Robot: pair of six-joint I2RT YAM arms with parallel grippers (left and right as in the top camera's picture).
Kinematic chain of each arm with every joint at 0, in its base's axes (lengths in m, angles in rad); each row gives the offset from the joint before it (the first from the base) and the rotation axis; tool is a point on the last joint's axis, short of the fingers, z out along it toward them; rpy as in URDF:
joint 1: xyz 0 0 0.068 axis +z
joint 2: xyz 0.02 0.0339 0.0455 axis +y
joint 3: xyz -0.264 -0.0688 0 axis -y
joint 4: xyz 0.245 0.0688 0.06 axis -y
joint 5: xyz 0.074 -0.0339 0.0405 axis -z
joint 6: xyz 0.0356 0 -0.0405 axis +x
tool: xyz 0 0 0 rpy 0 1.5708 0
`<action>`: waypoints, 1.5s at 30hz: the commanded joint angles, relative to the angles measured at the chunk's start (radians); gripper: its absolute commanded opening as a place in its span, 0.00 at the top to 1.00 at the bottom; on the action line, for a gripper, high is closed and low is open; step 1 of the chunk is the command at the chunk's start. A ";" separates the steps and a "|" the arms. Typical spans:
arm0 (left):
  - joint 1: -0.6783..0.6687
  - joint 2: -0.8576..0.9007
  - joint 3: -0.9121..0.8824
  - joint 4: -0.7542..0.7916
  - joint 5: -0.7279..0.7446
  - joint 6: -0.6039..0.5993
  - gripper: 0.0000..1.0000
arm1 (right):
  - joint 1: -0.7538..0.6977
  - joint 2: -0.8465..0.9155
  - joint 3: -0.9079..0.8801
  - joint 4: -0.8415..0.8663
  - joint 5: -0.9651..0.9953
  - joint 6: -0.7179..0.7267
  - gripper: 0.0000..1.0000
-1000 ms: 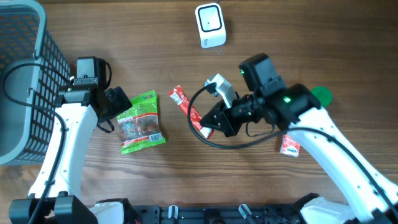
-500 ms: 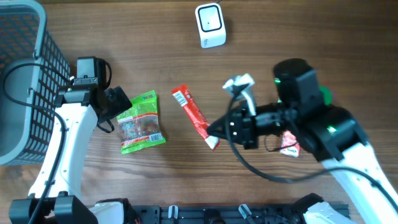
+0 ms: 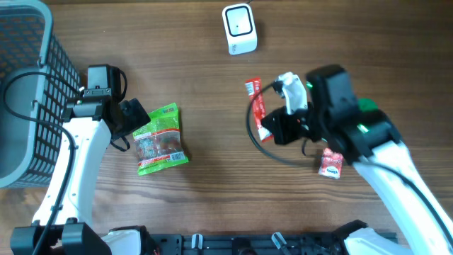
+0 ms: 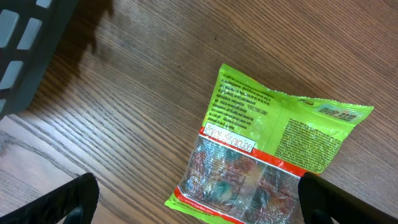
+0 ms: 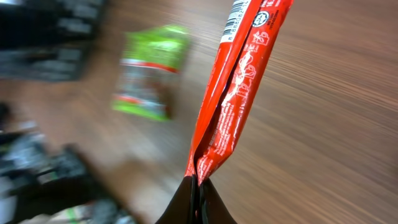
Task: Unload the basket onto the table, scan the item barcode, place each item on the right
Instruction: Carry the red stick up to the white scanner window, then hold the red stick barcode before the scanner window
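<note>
- A wooden table [image 3: 177,64] with a brown, fine grain is seen under everything.
- A grey plastic basket [image 3: 28,120] with an open grid wall is placed at the far left corner.
- The left gripper [image 3: 136,117] is kept low over the table, just beside the green bag. Its dark fingers [image 4: 68,199] are spread wide apart and nothing is held between them.
- The right gripper [image 5: 198,205] is pressed together on the lower end of the red stick packet.
- A flat green bag [image 4: 267,155], glossy and crinkled, with a clear window, is laid on the wood.
- A white scanner [image 3: 239,28] of rounded box shape is stood at the far edge.
- The red stick packet [image 5: 239,87], long, narrow and shiny, is lifted off the table, near the scanner. A barcode is printed on a white patch at its free end.
- A small red and white sachet [image 3: 330,164] is laid beside the right arm.
</note>
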 commanded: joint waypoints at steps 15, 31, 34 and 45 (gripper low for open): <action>0.005 -0.003 0.014 0.000 0.002 0.008 0.00 | -0.002 0.362 0.534 -0.230 0.450 -0.092 0.96; 0.005 -0.003 0.014 0.000 0.002 0.008 0.00 | 0.204 0.678 0.568 0.176 1.239 -0.606 0.96; 0.004 -0.003 0.014 0.000 0.002 0.008 0.00 | 0.192 0.755 0.568 0.294 1.283 -0.750 0.96; 0.005 -0.003 0.014 0.000 0.002 0.008 0.00 | 0.167 1.004 0.568 0.842 1.371 -1.201 0.96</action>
